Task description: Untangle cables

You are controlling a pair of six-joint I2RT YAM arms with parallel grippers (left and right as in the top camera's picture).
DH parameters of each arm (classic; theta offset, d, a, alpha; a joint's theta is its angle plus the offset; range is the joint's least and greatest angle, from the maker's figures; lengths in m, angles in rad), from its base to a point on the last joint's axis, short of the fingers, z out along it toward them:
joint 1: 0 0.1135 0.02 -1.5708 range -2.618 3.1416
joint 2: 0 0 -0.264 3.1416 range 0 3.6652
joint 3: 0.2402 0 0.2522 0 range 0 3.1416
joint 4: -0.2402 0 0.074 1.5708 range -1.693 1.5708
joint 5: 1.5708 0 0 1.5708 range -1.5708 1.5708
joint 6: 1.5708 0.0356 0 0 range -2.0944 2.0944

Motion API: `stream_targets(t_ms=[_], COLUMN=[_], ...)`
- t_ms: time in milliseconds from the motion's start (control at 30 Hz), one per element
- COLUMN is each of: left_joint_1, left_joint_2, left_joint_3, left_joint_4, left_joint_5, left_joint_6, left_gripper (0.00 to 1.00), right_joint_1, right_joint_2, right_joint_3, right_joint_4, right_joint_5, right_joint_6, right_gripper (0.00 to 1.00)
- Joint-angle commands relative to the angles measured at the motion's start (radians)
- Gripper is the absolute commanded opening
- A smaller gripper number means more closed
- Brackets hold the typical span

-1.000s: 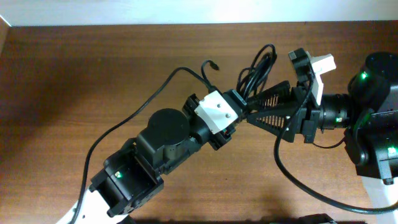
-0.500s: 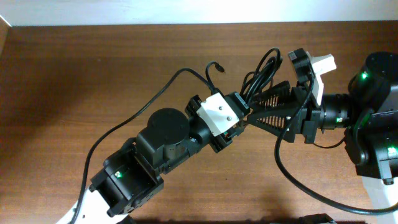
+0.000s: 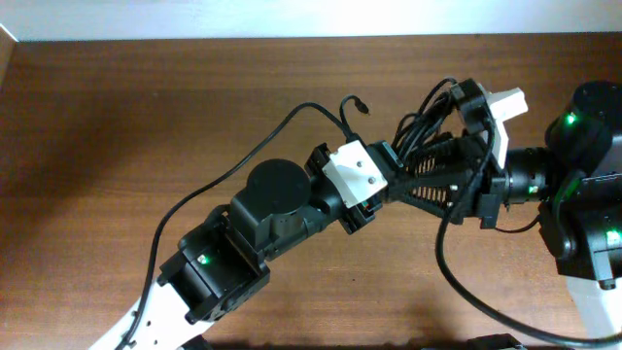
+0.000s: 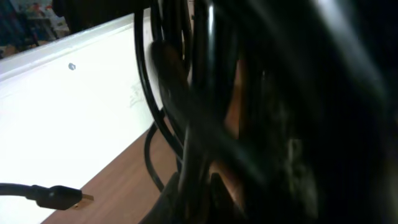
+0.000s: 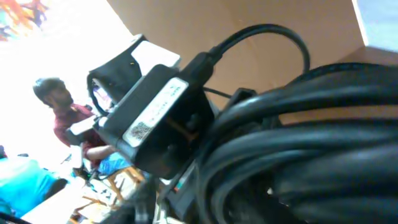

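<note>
The cables (image 3: pixel 428 112) are a bundle of thin black cords looping up between my two grippers, right of the table's middle. One loose end with a small plug (image 3: pixel 361 103) sticks up to the left of the bundle. My left gripper (image 3: pixel 387 173) reaches in from the lower left and is shut on the cables. My right gripper (image 3: pixel 406 178) comes from the right, its fingertips closing on the same bundle. In the left wrist view, blurred cables (image 4: pixel 168 93) fill the frame and a metal-tipped plug (image 4: pixel 62 198) hangs at lower left. In the right wrist view, cables (image 5: pixel 298 143) hide the jaws.
A long thin black cord (image 3: pixel 209 185) trails from the left wrist to the lower left beside the left arm. The brown wooden table (image 3: pixel 117 117) has a white wall along its far edge. The left arm's camera housing (image 5: pixel 152 118) sits close in the right wrist view.
My left gripper has moved right toward the right gripper, carrying the cables. The bundle's loops and the loose plug end have shifted right. The right arm has barely moved.
</note>
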Motion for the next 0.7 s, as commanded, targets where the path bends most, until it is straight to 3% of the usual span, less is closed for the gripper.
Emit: stream_targets(t_ms=[0,67,167,500,667], left_joint_1=[-0.001,-0.001,-0.001,-0.001,-0.001], left_joint_2=[-0.006,-0.006,-0.006,-0.048,-0.099], left_joint_3=[0.002,0.002,0.002,0.002,0.002], left_joint_4=[0.012,0.013,0.018,0.01,-0.098], left_joint_5=[0.032,0.032,0.032,-0.051,-0.119], left_joint_6=[0.013,0.013,0.013,0.014,0.075], left_gripper=[0.0,0.0,0.0,0.0,0.0], right_joint_1=[0.01,0.01,0.01,0.008,-0.027], right_joint_2=[-0.01,-0.01,-0.01,-0.01,-0.014], right_joint_3=[0.007,0.007,0.007,0.007,0.007], right_joint_4=[0.005,0.004,0.004,0.011,0.112], right_joint_5=[-0.013,-0.013,-0.014,-0.037,-0.106], right_joint_6=[-0.011,-0.011,-0.011,-0.011,0.038], right_gripper=[0.21,0.08,0.04,0.04,0.04])
